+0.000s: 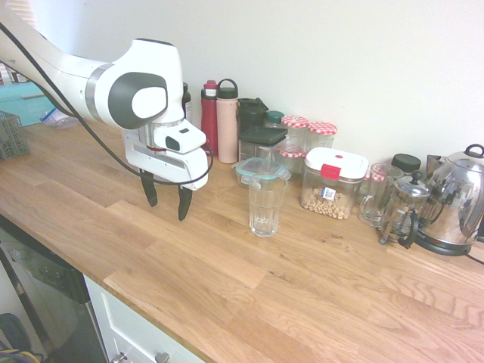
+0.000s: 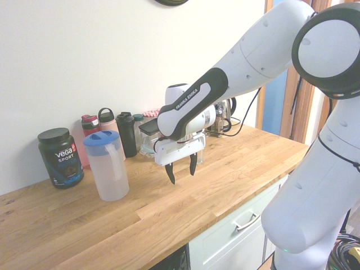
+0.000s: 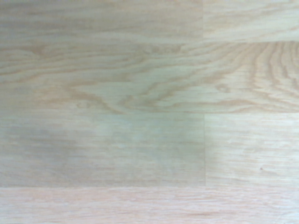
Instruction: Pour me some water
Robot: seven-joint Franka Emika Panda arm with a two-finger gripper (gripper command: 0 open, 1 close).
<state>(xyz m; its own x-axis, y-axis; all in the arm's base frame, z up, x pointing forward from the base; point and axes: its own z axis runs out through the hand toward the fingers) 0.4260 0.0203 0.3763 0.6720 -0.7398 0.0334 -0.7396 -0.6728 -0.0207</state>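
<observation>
The pincer (image 2: 181, 171) hangs empty above the bare wooden counter (image 2: 185, 197), pointing down with its jaws spread wide. The jug (image 2: 107, 167) holding the water, frosted white with a blue lid (image 2: 101, 138), stands upright on the counter just beside the pincer, with the drinking glass (image 1: 267, 204) on the pincer's other side. The jug is probably light but sloshy and smooth-walled, so the side handle looks the surest hold.

Jug (image 2: 107, 166) on worktop (image 2: 185, 202), gripper (image 2: 181, 170) above — tub (image 2: 61, 157) behind jug
</observation>
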